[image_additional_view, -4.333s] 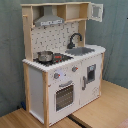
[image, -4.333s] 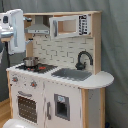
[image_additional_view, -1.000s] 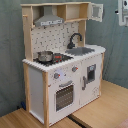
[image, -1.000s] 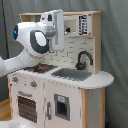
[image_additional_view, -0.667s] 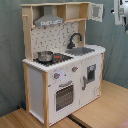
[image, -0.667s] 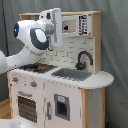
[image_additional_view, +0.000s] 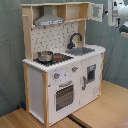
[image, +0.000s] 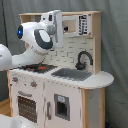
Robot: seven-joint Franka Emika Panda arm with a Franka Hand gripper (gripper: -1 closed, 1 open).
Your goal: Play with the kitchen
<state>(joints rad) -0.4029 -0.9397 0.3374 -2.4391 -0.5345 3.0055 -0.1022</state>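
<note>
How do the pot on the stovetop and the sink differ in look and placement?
In the second exterior view, the pot is a small round shiny metal vessel standing on top of the dark stovetop; the sink is a grey rectangular basin set down into the white counter. The pot sits under the hood, the sink below the black faucet. Both belong to the kitchen's worktop, side by side.

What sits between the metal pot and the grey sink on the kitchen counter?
In the second exterior view, only bare stovetop lies between the pot and the sink.
</note>
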